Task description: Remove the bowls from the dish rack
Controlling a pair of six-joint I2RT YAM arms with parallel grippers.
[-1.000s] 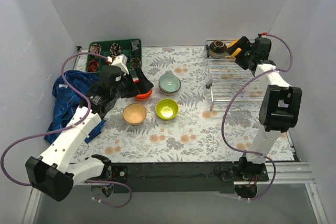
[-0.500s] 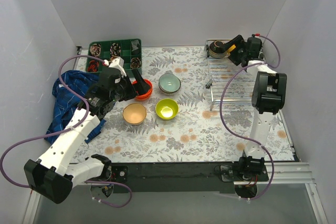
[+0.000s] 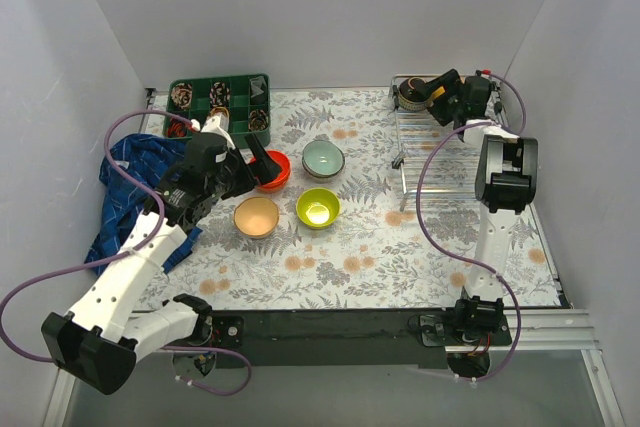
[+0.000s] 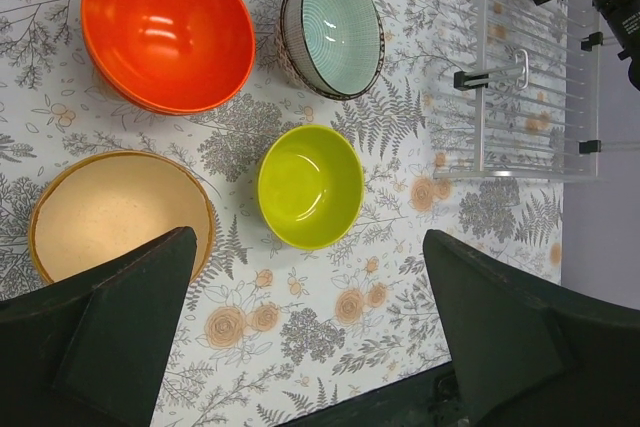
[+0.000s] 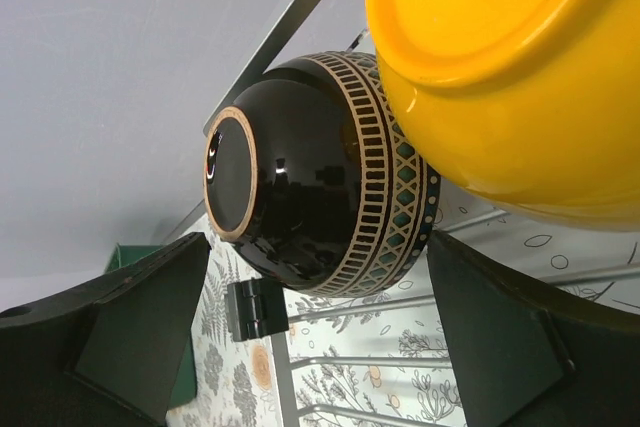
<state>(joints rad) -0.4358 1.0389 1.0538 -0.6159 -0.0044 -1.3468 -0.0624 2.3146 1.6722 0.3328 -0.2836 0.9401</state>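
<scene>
From where I stood, the right gripper (image 5: 318, 277) was spread wide and empty at the far corner of the dish rack (image 3: 450, 152). The dark patterned bowl (image 5: 300, 197) lay tipped on edge straight ahead between its fingers, with the yellow bowl (image 5: 510, 67) close beside. The left gripper (image 4: 310, 237), also wide open, hung well apart over the table (image 3: 380, 247).

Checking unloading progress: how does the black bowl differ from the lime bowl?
The black bowl lies on its side on the rack, foot showing; the lime bowl stands upright on the table. Black has a patterned rim band; lime is plain. Both are round and glossy.
</scene>
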